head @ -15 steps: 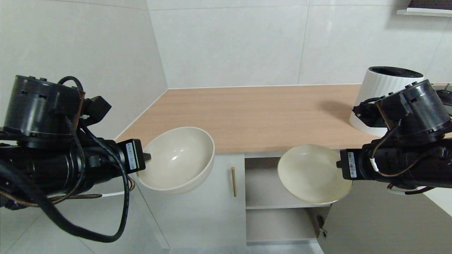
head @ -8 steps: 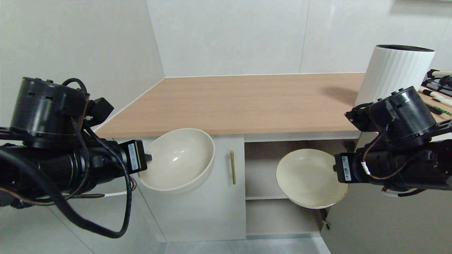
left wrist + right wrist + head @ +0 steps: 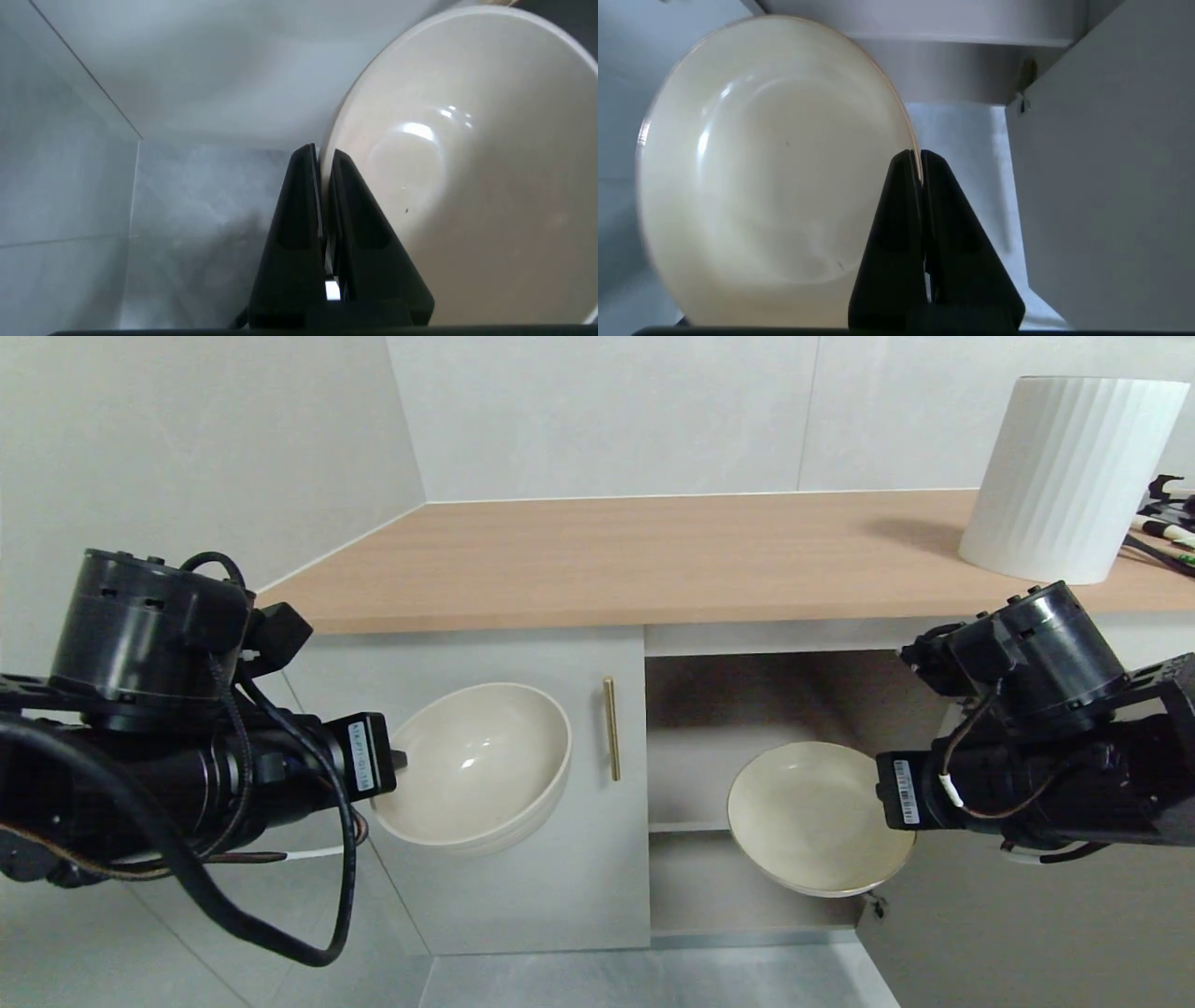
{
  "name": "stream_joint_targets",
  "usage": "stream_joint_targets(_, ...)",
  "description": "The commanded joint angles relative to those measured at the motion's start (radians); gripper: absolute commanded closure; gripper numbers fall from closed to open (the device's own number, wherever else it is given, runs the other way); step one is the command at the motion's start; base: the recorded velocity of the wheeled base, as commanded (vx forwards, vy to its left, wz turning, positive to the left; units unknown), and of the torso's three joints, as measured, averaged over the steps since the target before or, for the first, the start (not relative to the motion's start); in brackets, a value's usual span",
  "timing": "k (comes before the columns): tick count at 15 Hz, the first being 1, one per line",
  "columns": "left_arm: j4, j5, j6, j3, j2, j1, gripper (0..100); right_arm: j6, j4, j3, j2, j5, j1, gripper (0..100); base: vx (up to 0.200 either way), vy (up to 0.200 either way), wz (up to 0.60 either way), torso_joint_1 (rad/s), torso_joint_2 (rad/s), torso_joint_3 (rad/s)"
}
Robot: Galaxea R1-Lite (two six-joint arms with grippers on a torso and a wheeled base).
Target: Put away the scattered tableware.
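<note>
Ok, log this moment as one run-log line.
left gripper: shut on bowl rim, before closed cabinet door | right gripper: shut on plate rim, before open cabinet compartment | stowed: nothing yet

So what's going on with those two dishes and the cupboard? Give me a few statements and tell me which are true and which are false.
1. The left gripper is shut on the rim of a deep bowl. True.
2. The right gripper is empty. False: it is shut on the rim of a shallow plate.
3. The plate hangs in front of an open cupboard compartment. True.
4. The bowl rests on the countertop. False: it is held in the air below the countertop, in front of the closed door.
5. A white ribbed container stands on the countertop. True.
</note>
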Motion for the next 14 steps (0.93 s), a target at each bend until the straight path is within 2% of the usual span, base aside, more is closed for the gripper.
stream_joint_targets(1,0.000,0.000,0.000,0.000,0.007,0.000,100,0.000,0.000,0.000,0.007,0.000,0.000,100,0.000,0.000,0.00,-0.032,0.35,0.320)
stream_joint_targets(3,0.000,0.000,0.000,0.000,0.007,0.000,100,0.000,0.000,0.000,0.010,0.000,0.000,100,0.000,0.000,-0.30,-0.015,0.16,0.141)
stream_joint_targets(7,0.000,0.000,0.000,0.000,0.007,-0.001,100,0.002,-0.022,0.010,0.036,0.001,-0.003,100,0.000,0.000,0.00,-0.001,0.01,0.010)
stream_joint_targets(9,0.000,0.000,0.000,0.000,0.009,-0.003,100,-0.005,-0.042,0.007,0.094,0.006,-0.039,100,0.000,0.000,0.00,0.000,0.00,0.000)
stream_joint_targets(14,-0.002,0.000,0.001,0.000,0.006,-0.003,100,-0.009,-0.264,-0.040,0.343,0.008,-0.099,100,0.000,0.000,0.00,0.000,0.00,0.000)
